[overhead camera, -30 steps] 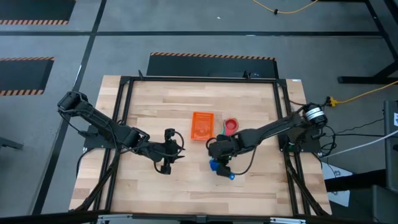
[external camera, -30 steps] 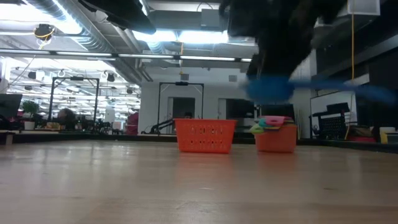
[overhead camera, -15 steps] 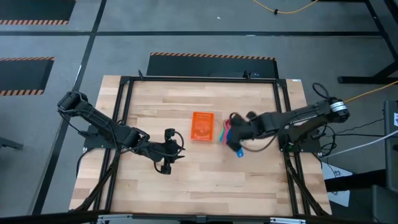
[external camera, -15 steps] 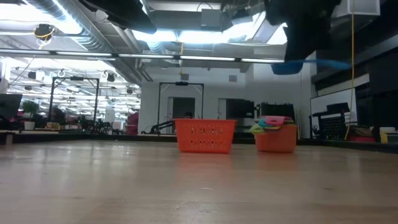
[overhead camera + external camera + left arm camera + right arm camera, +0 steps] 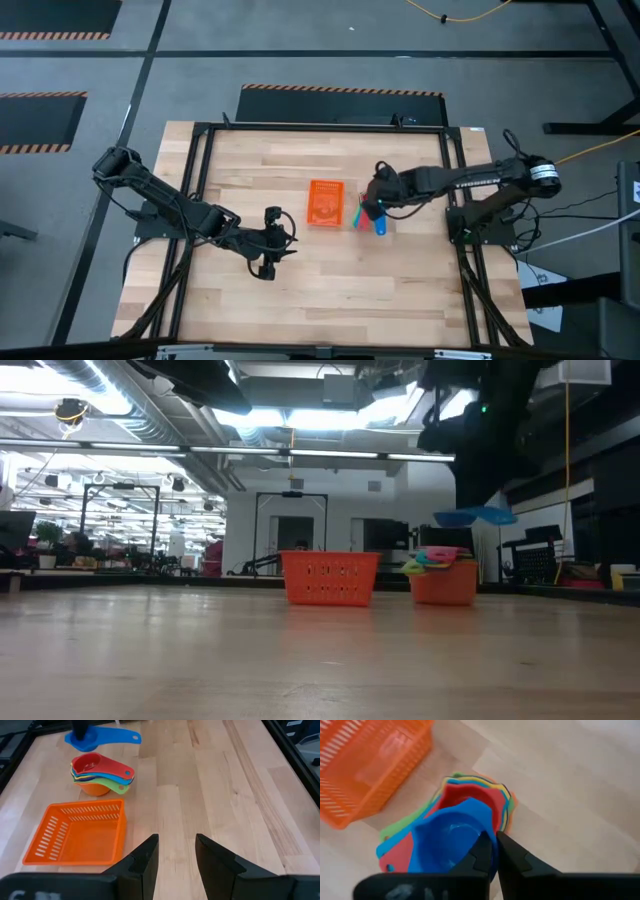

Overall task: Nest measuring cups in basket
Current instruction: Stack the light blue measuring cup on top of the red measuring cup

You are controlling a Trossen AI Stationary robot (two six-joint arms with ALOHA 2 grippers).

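Wooden tabletop (image 5: 300,270): carries all items. Orange mesh basket (image 5: 325,202): near centre, nothing visible inside. Stack of nested measuring cups (image 5: 97,775): just beside the basket on the tabletop, red cup uppermost. Blue measuring cup (image 5: 472,517): held in the air above the stack. Right tool (image 5: 493,851): clenched on the blue cup's rim. Left tool (image 5: 176,852): fingers parted, grasping nothing, above bare wood away from the basket.

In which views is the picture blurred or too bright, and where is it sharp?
Right wrist view: soft throughout, the blue cup and the basket smeared. Low view: bright ceiling lights, the arm above only a dark silhouette, the near table out of focus. Left wrist view: sharp on the stacked cups. High view: evenly lit.
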